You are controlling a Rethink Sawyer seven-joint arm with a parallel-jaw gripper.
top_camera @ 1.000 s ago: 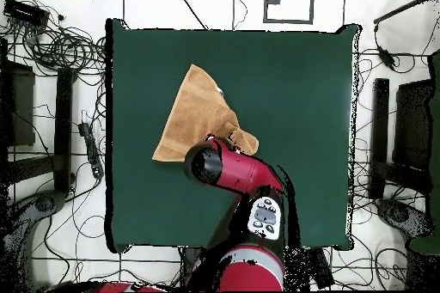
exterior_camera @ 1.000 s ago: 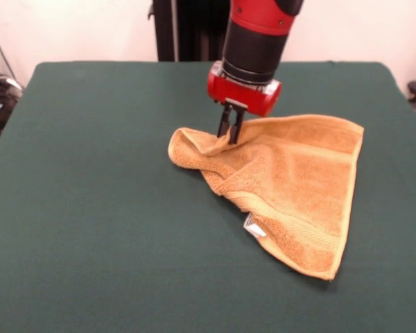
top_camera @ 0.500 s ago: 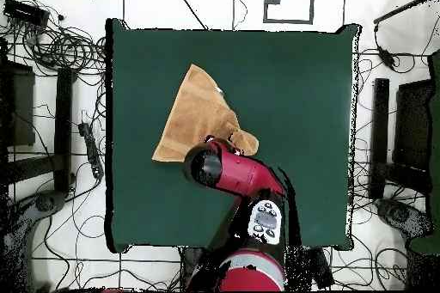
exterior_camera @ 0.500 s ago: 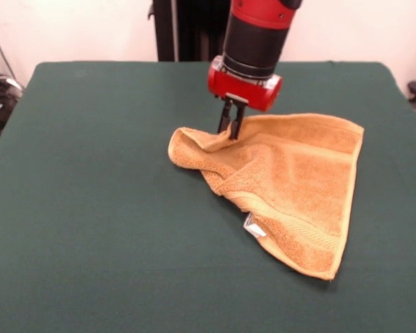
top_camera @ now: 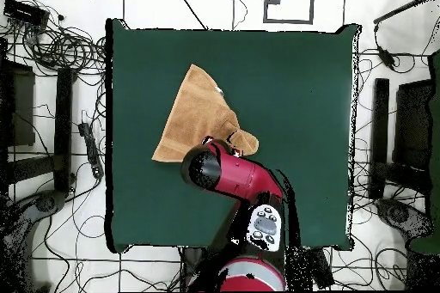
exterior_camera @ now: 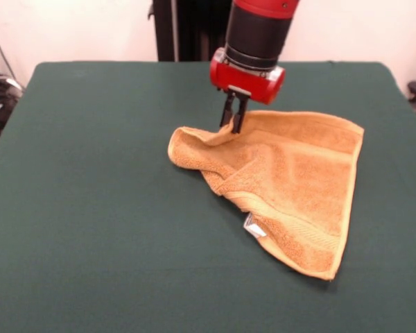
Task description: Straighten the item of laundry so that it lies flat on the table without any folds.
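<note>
The towel (exterior_camera: 284,184) lies near the table's (exterior_camera: 90,208) centre, one corner doubled over into a rumpled, triangular fold. The gripper (exterior_camera: 234,126), fingers pressed together on the fold's upper edge, pinches it. Step in hand: unfolding. The next move probably calls for drawing that edge outward.

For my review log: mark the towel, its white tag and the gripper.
towel (exterior_camera: 298,177), front view, middle of the flat part.
white tag (exterior_camera: 253,225), front view, tag at the near edge.
gripper (exterior_camera: 234,125), front view, between its fingertips.
</note>
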